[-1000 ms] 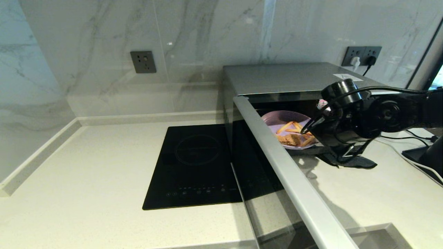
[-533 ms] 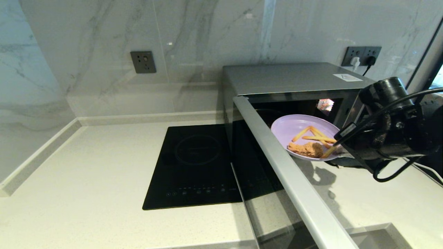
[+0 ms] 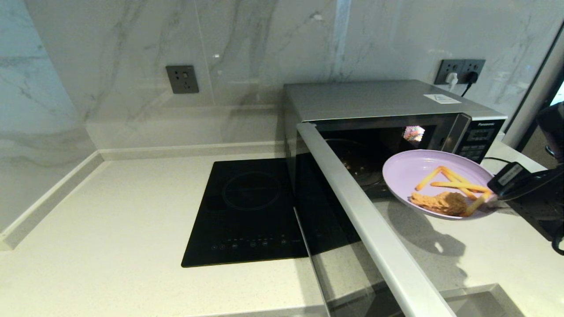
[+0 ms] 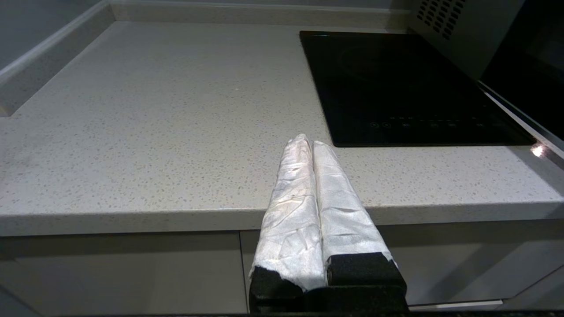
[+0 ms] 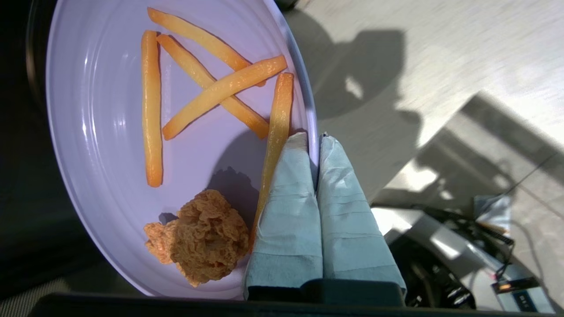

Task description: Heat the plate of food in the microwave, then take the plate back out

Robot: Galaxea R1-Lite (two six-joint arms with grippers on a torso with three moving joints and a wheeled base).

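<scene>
Before the open microwave (image 3: 379, 103), the right gripper (image 5: 313, 138) holds the plate of food (image 3: 410, 171) in the air above the pale bench (image 3: 110, 211), its jaws clenched on the plate's rim. Golden fries (image 5: 211, 88) and a breaded piece (image 5: 205, 235) lie on the lilac plate, which hangs just outside the oven's dark cavity, beside the swung-out door (image 3: 374, 229). A black hob (image 3: 246, 211) sits to the microwave's left. Off the bench's front edge, the left gripper (image 4: 312, 143) hangs parked, jaws pressed together on nothing.
</scene>
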